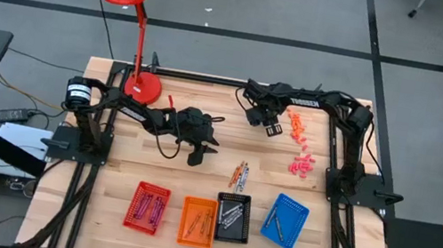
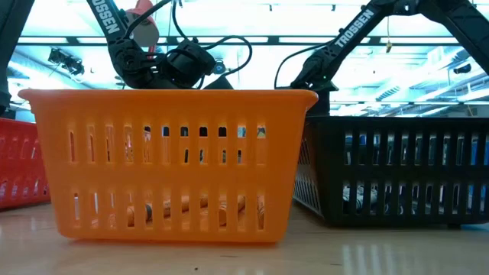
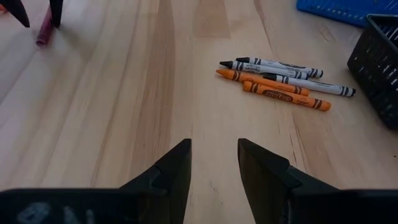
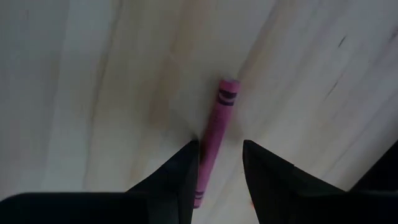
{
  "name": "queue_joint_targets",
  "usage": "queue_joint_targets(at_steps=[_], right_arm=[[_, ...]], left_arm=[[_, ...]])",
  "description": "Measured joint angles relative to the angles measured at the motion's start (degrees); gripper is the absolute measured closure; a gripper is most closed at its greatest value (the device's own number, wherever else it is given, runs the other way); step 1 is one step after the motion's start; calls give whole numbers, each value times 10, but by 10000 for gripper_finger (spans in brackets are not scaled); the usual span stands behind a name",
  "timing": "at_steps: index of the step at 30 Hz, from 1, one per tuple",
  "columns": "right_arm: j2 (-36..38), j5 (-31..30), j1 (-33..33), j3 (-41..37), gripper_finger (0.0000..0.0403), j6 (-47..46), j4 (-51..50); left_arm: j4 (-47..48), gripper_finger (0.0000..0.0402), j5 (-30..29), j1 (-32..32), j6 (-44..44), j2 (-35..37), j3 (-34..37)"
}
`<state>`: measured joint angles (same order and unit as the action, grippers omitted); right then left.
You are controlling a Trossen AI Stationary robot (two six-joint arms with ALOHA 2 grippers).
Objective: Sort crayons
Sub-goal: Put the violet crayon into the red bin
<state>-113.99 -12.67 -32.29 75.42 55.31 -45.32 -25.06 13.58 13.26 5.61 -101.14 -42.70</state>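
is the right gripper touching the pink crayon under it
Cannot tell. In the right wrist view the right gripper has its open fingers either side of the thin pink wax crayon, one overlapping it, but no view shows contact or gap.

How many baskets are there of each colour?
Red basket: 1
Orange basket: 1
Black basket: 1
Blue basket: 1
Total: 4
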Motion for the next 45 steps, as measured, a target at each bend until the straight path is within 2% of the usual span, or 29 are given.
queue_joint_targets(at_steps=[6,10,22,30,40,45], right_arm=[[0,34,-4,-2,271,-23,-2],[0,55,-4,-2,286,-28,-12],[-1,79,-1,-2,390,-31,-36],[-6,86,9,26,370,-58,-65],[-5,92,48,76,370,-93,-130],[1,159,73,101,370,-138,-173]], left_arm=[[-1,260,0,0,0,0,0],[1,260,0,0,0,0,0],[1,260,0,0,0,0,0],[4,260,0,0,0,0,0],[1,260,0,0,15,0,0],[-7,260,-14,-12,20,0,2]])
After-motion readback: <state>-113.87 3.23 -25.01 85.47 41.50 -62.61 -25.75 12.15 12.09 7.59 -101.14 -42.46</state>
